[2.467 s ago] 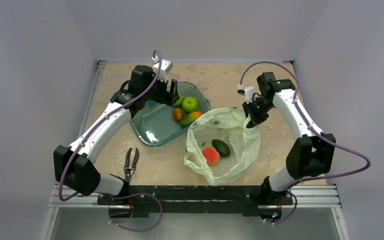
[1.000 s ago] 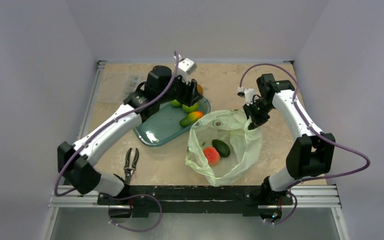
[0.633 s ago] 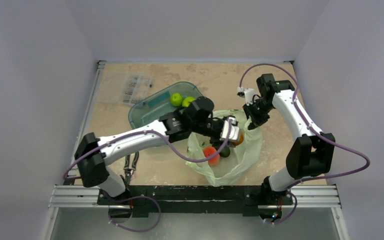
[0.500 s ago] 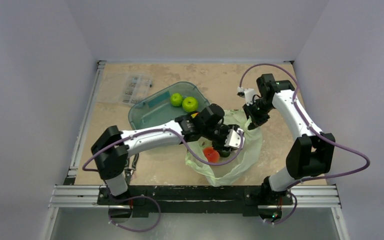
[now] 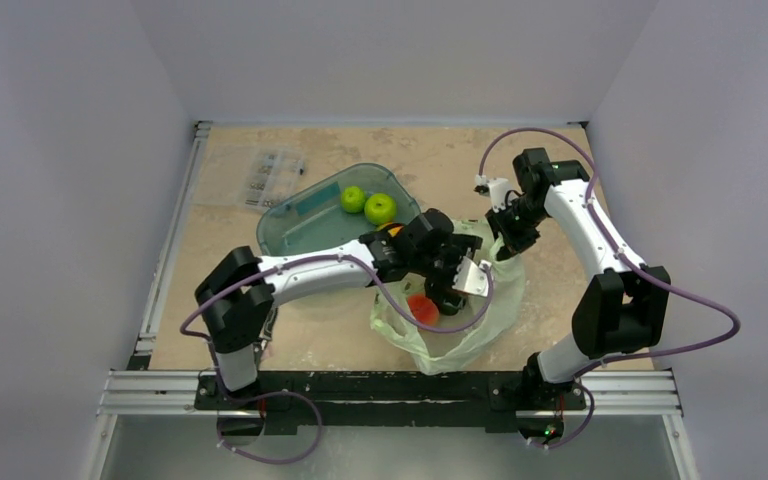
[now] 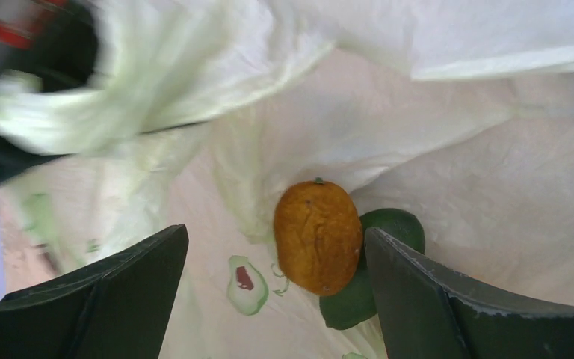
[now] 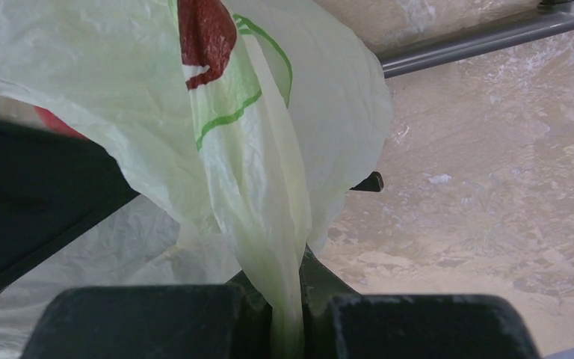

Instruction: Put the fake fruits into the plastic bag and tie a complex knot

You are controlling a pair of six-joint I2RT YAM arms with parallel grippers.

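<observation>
The pale green plastic bag (image 5: 490,305) lies open at the table's middle right. My right gripper (image 5: 506,236) is shut on its far rim, and the pinched film (image 7: 288,299) runs between the jaws. My left gripper (image 5: 458,282) is inside the bag mouth, open and empty (image 6: 275,233). Below it an orange-brown fruit (image 6: 318,235) rests loose on the dark green avocado (image 6: 397,226) on the bag floor. The orange-red peach (image 5: 421,308) also lies in the bag. Two green apples (image 5: 352,198) (image 5: 380,208) sit in the teal tub (image 5: 300,220). An orange bit (image 5: 393,230) shows at the tub's edge beside my left arm.
A clear packet (image 5: 268,165) lies at the back left of the table. The left arm stretches across the tub's near side to the bag. The metal rail (image 5: 390,390) runs along the near edge.
My left arm swung from the tub over to the bag with the orange-brown fruit, lowered into the bag mouth and let it go. The right gripper kept holding the bag rim.
</observation>
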